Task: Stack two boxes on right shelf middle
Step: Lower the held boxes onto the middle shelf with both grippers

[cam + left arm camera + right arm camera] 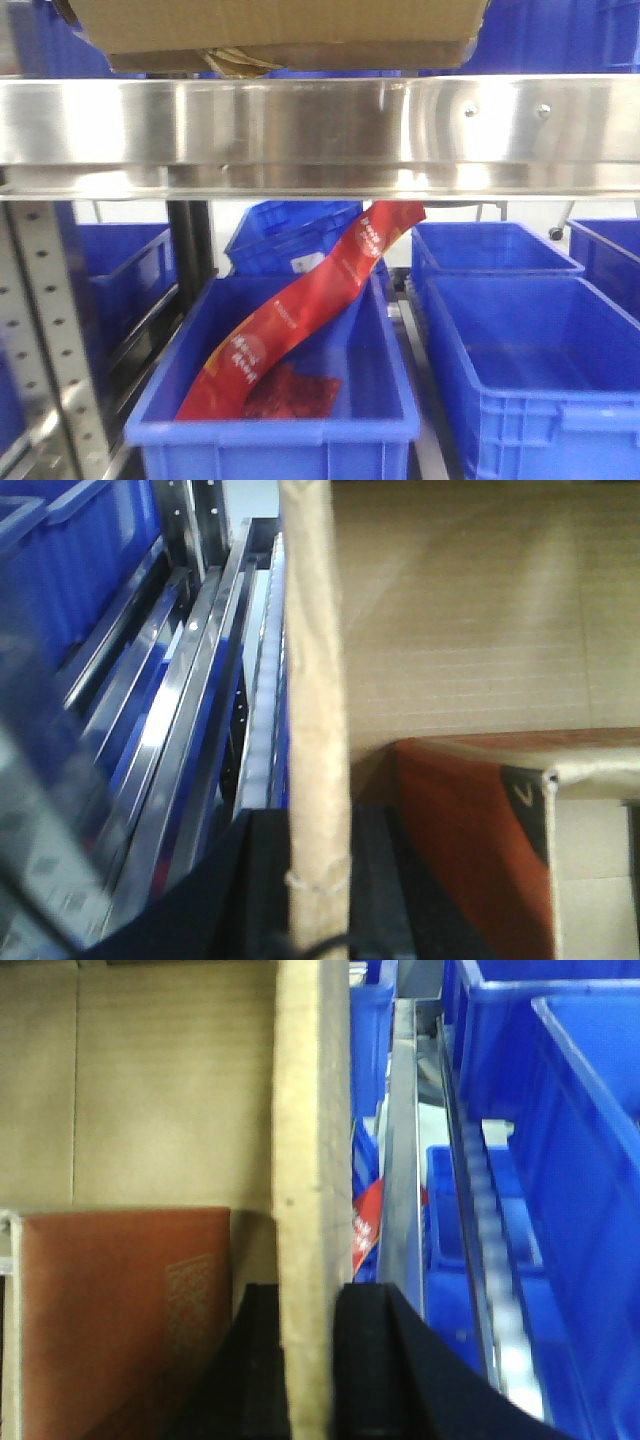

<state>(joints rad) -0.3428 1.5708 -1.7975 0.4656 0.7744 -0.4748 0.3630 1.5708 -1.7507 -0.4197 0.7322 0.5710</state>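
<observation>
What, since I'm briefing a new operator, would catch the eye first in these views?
The shiny steel shelf rim spans the front view, with a cardboard box just above it. Below, a long red packet slants up from a blue bin. In the wrist views, the left gripper and right gripper each clamp a wall of the box.

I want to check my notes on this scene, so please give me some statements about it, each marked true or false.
1. The right claw clamps a wall of the cardboard box. True.
2. The shelf rim is wooden. False: it is shiny steel.
3. A red packet leans in a blue bin below the shelf. True.
4. The left claw is open and empty. False: it also clamps a box wall.
</observation>
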